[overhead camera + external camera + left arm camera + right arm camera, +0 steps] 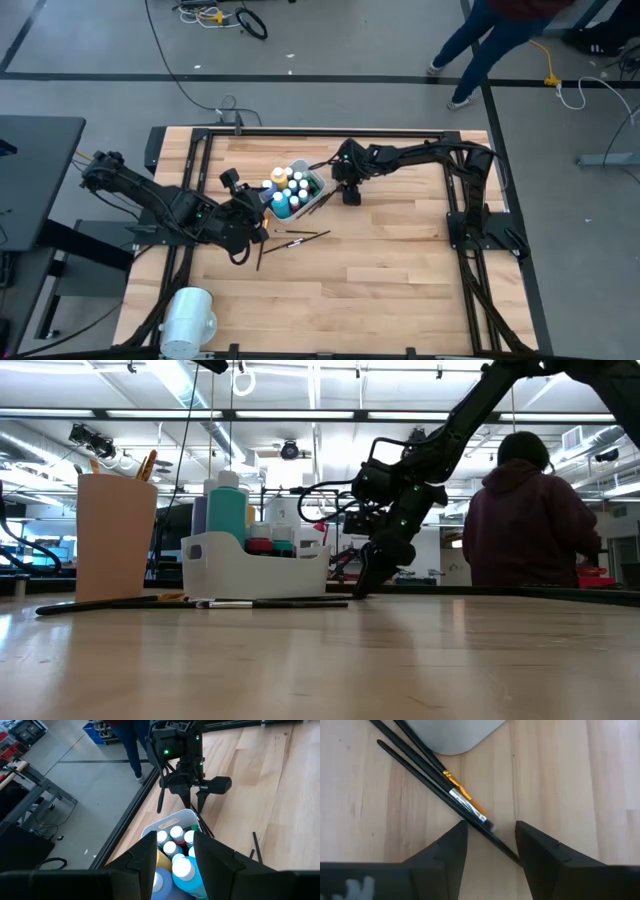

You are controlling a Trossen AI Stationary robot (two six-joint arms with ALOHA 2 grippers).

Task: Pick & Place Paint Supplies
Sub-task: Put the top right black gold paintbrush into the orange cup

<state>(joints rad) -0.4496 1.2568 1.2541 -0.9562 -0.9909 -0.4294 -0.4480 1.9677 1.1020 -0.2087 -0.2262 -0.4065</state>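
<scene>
Paint bottles (289, 190) packed white-capped in white tub (313, 201), centre of high view, slightly above middle. Brushes (455, 795) flat on wooden table (400, 260), several beside tub's corner, more (295, 238) just below tub. Right gripper (490, 837) lowered over brush tips, fingers parted astride them, not clamped. Left gripper (172, 857) just left of tub, fingers apart, grasping nothing. White cylinder (188, 318) at lower left.

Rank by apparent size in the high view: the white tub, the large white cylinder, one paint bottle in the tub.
1. White cylinder, largest.
2. White tub, close to the cylinder in size; partly hidden by the left arm, so this order is unsure.
3. One white-capped paint bottle, clearly smallest.
</scene>
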